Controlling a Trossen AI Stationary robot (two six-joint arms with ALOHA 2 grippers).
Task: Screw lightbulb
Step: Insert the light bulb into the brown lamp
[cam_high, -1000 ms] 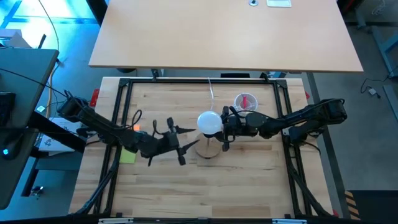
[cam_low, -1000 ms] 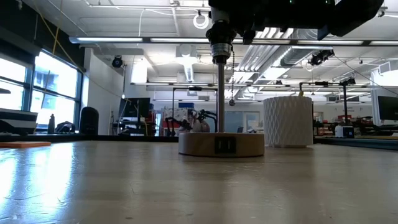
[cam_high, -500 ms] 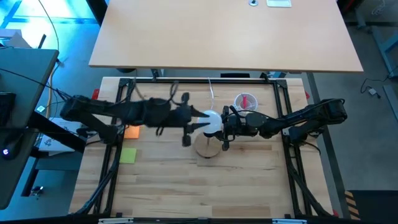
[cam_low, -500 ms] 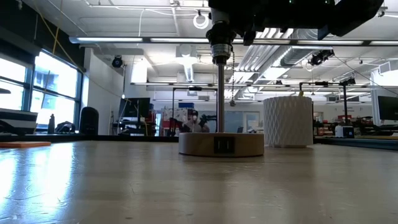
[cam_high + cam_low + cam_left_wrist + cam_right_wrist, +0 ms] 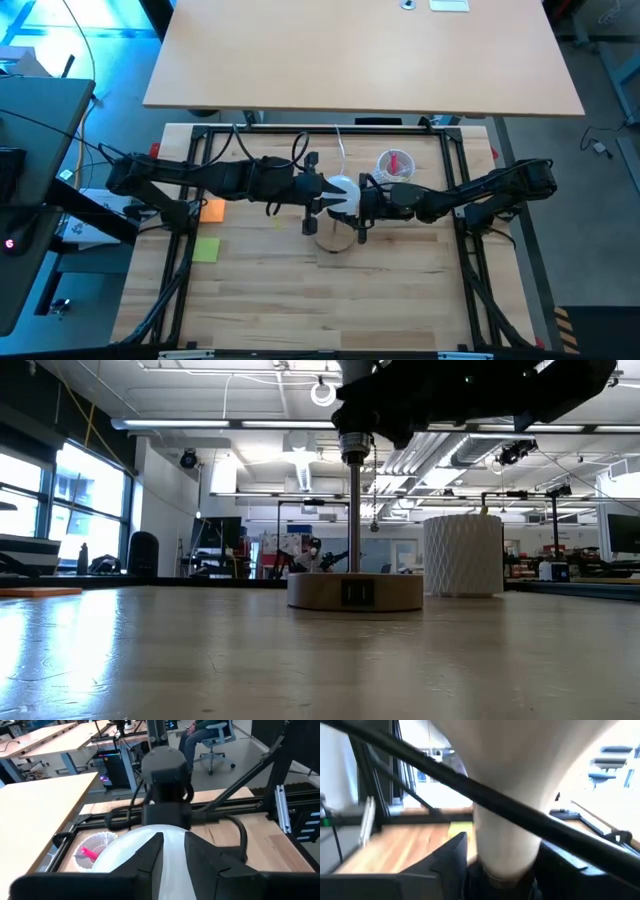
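Note:
The white lightbulb point(image 5: 345, 190) stands over the wooden lamp base point(image 5: 335, 240), above its upright stem point(image 5: 354, 510) and black socket point(image 5: 352, 442). My right gripper point(image 5: 362, 205) comes from the table's right and is opening around the bulb low down. My left gripper point(image 5: 325, 190) comes from the table's left. Its fingers, a narrow gap apart, lie over the globe's top point(image 5: 172, 865). My right gripper has the bulb's narrow neck point(image 5: 505, 847) between its two opening fingers point(image 5: 451, 857), level, from the table's right. The bulb stands upright, globe up, over the socket. My left gripper's fingers point(image 5: 150, 855) lie over the globe from the table's left; I cannot tell whether they touch it.
A white latticed cup point(image 5: 395, 163) with pink items stands just behind my right gripper and also shows in the low view point(image 5: 462, 555). A white cord point(image 5: 340, 145) runs to the far edge. An orange piece point(image 5: 212, 210) and a yellow-green note point(image 5: 206, 250) lie at the left.
My left gripper has swung from the near left of the lamp toward the table's far side and right, up to the bulb's globe. My right gripper has opened wider and come down a little.

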